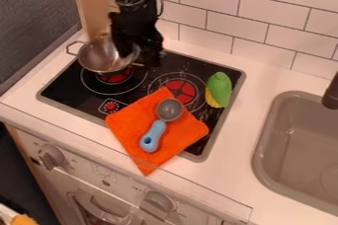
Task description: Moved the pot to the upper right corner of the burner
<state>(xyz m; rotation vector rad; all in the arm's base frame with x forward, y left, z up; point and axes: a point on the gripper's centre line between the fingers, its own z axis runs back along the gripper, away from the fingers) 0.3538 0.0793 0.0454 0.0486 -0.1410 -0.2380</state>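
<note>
White oven front (125, 182) is topped by a black glass cooktop (192, 66), at whose upper left the round silvery metal pot (102, 57) is seen. Placement at the upper right is judged undone; whether the black hand (140, 59) is wide or narrow cannot be told.

An orange cloth (127, 125) is spread near the middle, one corner pointed toward the near edge of the white counter (251, 120). On it is laid a spoon with a grey bowl (170, 110) and a blue handle (151, 139), the handle turned nearer. A green-and-yellow toy corn cob (220, 89) is placed to the right. Farther right, a grey sink (300, 145) is set into the counter, with a dark faucet (332, 93) seen at its far side. The far wall (264, 19) is covered in white tiles.
</note>
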